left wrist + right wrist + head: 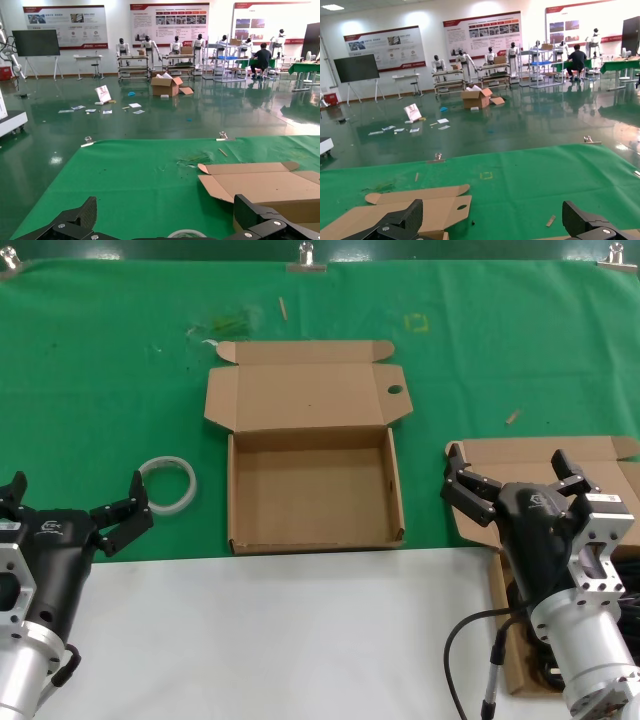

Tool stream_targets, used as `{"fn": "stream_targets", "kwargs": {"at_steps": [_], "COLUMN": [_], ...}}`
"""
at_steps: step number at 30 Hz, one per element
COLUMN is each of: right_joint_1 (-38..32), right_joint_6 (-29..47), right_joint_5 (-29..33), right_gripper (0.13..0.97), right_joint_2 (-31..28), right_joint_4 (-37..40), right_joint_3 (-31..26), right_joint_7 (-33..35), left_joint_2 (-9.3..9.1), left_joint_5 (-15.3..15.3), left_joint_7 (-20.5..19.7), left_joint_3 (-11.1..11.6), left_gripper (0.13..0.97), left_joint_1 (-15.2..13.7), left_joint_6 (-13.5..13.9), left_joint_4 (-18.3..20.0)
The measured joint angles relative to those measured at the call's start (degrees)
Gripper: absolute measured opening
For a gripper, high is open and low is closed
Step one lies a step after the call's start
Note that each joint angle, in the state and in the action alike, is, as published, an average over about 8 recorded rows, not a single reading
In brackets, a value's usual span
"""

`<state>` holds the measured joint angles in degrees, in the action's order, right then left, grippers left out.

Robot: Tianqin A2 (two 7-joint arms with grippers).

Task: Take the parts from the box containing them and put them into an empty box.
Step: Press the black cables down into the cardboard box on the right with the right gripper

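Black power cords [620, 590] lie bundled in the shallow brown cardboard box [500, 590] at the counter's right edge, mostly hidden under the right claw [515, 480], which hovers spread and holds nothing. The empty brown box with a holed lid flap [315, 535] sits centre. Left claw [75, 515] is parked, spread, near the white tape ring [168, 483]. No cord is lifted yet; next, I judge, the right claw must descend and pinch a bundle.

Open-topped empty box [314, 490] (tape ring [167, 483] beside)
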<state>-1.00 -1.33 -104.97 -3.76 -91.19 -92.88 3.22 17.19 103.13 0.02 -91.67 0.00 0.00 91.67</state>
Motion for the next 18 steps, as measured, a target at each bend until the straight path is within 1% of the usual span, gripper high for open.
{"fn": "stream_targets", "kwargs": {"at_steps": [18], "right_joint_1": [0.0], "right_joint_6": [0.0], "right_joint_5": [0.0], "right_gripper": [0.966], "right_joint_2": [0.0], "right_joint_4": [0.0], "right_joint_3": [0.0], "right_joint_7": [0.0], "left_joint_2": [0.0], "left_joint_5": [0.0], "left_joint_7": [0.0], "left_joint_3": [0.0], "left_gripper": [0.965], "left_joint_1": [0.0], "left_joint_6": [0.0], "left_joint_4": [0.0]}}
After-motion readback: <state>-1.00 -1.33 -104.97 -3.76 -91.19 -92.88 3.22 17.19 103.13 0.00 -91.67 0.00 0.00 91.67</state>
